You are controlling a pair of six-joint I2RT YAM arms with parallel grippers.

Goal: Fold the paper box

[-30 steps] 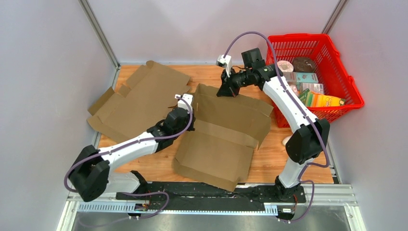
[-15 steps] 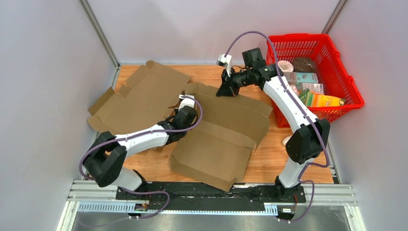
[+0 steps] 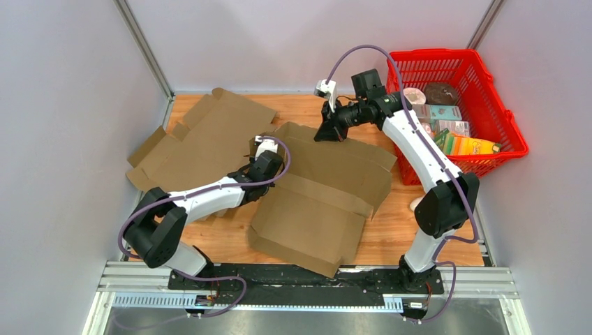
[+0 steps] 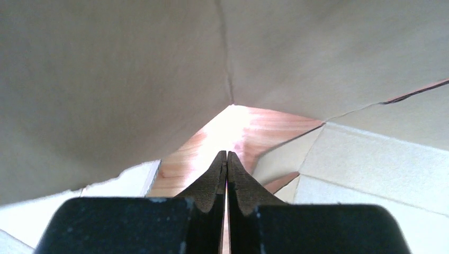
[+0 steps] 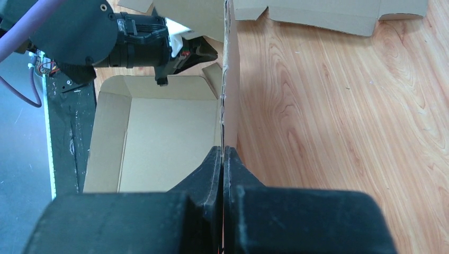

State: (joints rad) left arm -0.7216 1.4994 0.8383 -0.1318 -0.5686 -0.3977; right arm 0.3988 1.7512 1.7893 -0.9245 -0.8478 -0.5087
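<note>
The brown paper box (image 3: 328, 188) lies partly folded in the middle of the table, its back wall raised. My right gripper (image 3: 328, 132) is shut on the top edge of that back wall. In the right wrist view the cardboard edge (image 5: 229, 79) runs straight up from between the closed fingertips of my right gripper (image 5: 223, 149), with the box's inside (image 5: 164, 143) to its left. My left gripper (image 3: 269, 155) is shut and empty at the box's left side. In the left wrist view my left gripper (image 4: 226, 154) has its tips under a cardboard panel (image 4: 132, 79).
A second flat cardboard blank (image 3: 202, 143) lies at the back left, beside the left arm. A red basket (image 3: 504, 122) with several packages stands at the back right. A strip of bare wooden table (image 3: 412, 230) shows right of the box.
My left gripper has moved lower and a little to the left at the box's left side, and the left elbow has moved in. The box's left corner moved slightly. The right arm has not moved.
</note>
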